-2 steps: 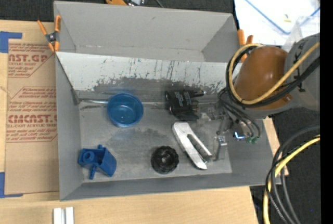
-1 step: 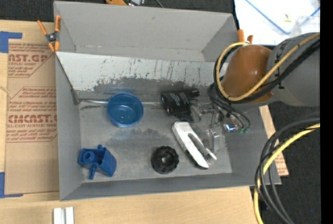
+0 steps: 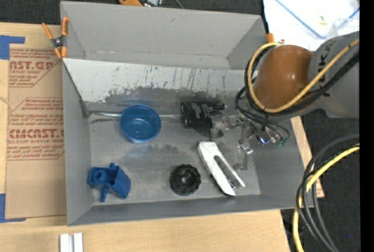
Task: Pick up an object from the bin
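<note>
At the lower left of your bin (image 3: 163, 34) lay a blue plastic bracket (image 3: 109, 181). Right of it stood a blue round bowl (image 3: 140, 123), then a black ribbed cap (image 3: 185, 179) and a black device (image 3: 197, 114). The white oblong tool (image 3: 219, 168) lay at the lower right, just beside your gripper (image 3: 245, 148). How far the gripper was open, or whether it held anything, I could not tell.

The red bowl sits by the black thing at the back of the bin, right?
Not quite. The bowl is blue, not red; the camera view shows it. It does sit by the black thing at the back of the bin.
</note>
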{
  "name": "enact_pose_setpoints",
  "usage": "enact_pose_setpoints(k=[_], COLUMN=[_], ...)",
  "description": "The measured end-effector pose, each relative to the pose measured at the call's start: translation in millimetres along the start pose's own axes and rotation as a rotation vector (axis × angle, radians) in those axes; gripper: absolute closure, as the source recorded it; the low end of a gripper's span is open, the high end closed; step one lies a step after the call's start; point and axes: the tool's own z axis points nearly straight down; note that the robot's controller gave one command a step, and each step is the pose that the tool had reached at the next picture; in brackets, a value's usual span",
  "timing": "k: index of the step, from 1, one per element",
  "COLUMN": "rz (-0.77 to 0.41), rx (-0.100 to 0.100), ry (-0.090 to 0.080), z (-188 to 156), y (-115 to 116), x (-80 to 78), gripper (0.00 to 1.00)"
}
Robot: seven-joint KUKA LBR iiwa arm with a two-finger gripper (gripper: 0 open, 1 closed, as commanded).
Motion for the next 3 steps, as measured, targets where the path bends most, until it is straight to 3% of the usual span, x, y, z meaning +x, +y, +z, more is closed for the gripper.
enact_pose_setpoints(k=[1, 2, 3], rz=[0.386, 0.452, 0.108], rx=[-0.002, -0.002, -0.001], ry=[-0.003, -0.006, -0.005], z=[24.0, 28.3, 5.0], y=[-5.5, -4.7, 12.9], x=[-11.7, -13.6, 20.7], gripper=[0.00, 0.00, 0.00])
